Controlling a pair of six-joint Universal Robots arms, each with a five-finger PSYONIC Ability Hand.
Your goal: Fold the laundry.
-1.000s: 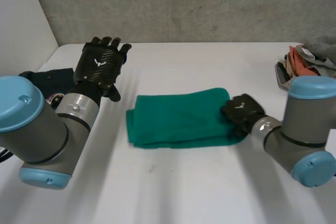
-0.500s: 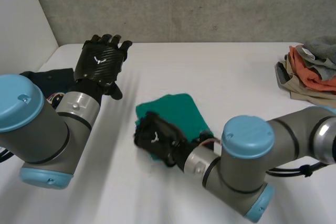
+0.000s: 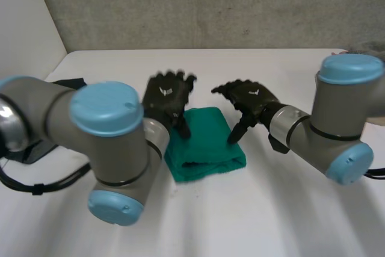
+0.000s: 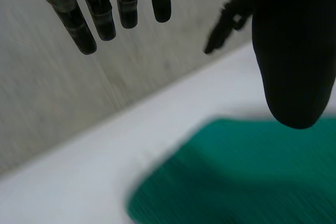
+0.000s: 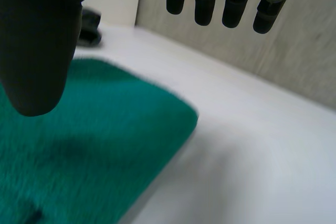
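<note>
A green cloth (image 3: 207, 148) lies folded into a small, thick rectangle in the middle of the white table (image 3: 252, 221). My left hand (image 3: 167, 97) hovers open over its far left corner, fingers straight and thumb hanging down toward the cloth. My right hand (image 3: 252, 100) is open beside the cloth's far right edge, holding nothing. In the left wrist view the left hand (image 4: 294, 51) is spread above the green cloth (image 4: 236, 182). In the right wrist view the right hand (image 5: 39, 40) hangs over the cloth (image 5: 89, 145), apart from it.
A dark garment (image 3: 69, 82) lies at the table's left edge, behind my left arm, and appears as a dark garment (image 5: 89, 27) past the cloth in the right wrist view. A grey wall (image 3: 210, 4) stands behind the table.
My right hand carried the cloth's right end over to the left, folding it in half, then let go and drew back right. My left arm swung in from the far left.
</note>
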